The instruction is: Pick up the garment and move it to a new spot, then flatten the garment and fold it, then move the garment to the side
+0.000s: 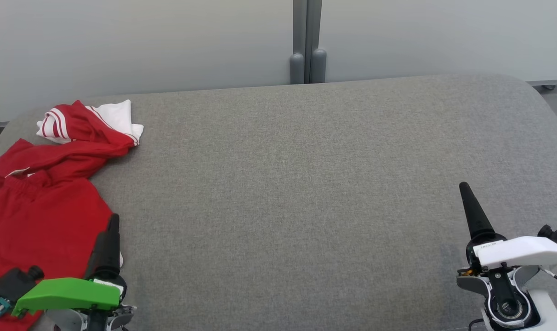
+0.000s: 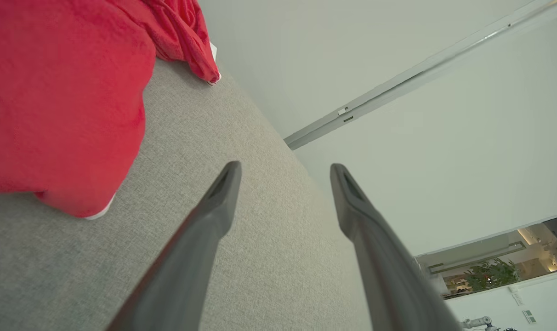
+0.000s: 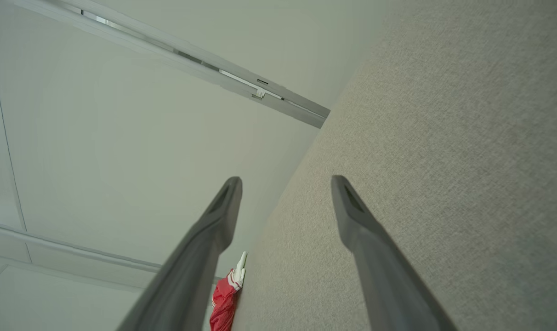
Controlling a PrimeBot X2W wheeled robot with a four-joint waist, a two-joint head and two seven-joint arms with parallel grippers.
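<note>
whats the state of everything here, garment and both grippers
garment: crumpled, unfolded, lying at the left end of the grey surface, not held
left gripper: open, nothing between its fingers, just beside the garment
right gripper: open, nothing between its fingers, over the surface far from the garment

Grey fabric-covered surface under even light; pale wall panels behind, joined by a grey post
</note>
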